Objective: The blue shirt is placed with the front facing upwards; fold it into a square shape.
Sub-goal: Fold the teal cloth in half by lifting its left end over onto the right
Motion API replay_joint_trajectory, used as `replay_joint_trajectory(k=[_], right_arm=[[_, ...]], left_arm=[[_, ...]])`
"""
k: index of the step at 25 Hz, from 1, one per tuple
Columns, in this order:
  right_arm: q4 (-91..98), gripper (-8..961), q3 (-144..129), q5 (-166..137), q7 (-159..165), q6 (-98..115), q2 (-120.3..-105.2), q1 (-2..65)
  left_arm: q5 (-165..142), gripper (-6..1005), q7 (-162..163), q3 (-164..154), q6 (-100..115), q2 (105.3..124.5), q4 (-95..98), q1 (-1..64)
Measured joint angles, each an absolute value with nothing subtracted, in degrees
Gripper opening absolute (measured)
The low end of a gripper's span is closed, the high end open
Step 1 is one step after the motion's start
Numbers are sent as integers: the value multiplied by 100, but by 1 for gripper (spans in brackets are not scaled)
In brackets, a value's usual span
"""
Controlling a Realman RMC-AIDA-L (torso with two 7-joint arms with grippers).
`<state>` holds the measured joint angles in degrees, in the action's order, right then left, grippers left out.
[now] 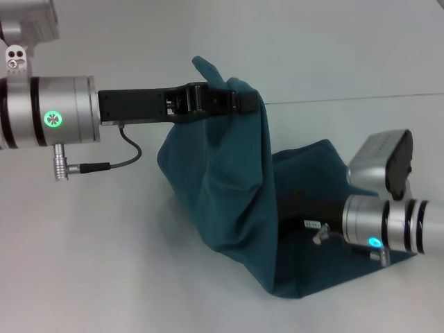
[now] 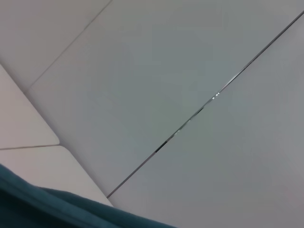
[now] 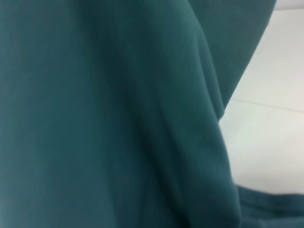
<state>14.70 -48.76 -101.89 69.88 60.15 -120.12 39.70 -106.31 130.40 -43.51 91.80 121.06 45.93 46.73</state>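
The blue shirt point(image 1: 236, 187) hangs in a dark teal drape from my left gripper point(image 1: 244, 100), which is shut on a bunched edge held up above the table. The rest of the cloth trails down onto the table at the right. No lettering shows on the cloth. My right gripper point(image 1: 295, 207) reaches in low from the right, its black front end tucked against the hanging fold, with the fingertips hidden by cloth. The right wrist view is filled with shirt fabric point(image 3: 118, 118). A strip of the shirt point(image 2: 57, 211) shows in the left wrist view.
The white table point(image 1: 104, 263) spreads around the shirt, with a thin seam point(image 1: 361, 98) crossing it behind the cloth. The same seam point(image 2: 199, 111) shows in the left wrist view. A cable point(image 1: 128, 149) loops under my left wrist.
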Motion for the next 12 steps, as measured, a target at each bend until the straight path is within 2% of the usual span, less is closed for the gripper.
replay_joint_trajectory(k=[12], right_arm=[[1409, 7, -5277, -10221, 6667, 6364, -12011, 3717]], left_arm=[[-10625, 33, 12991, -4337, 9158, 12059, 4602, 4666]])
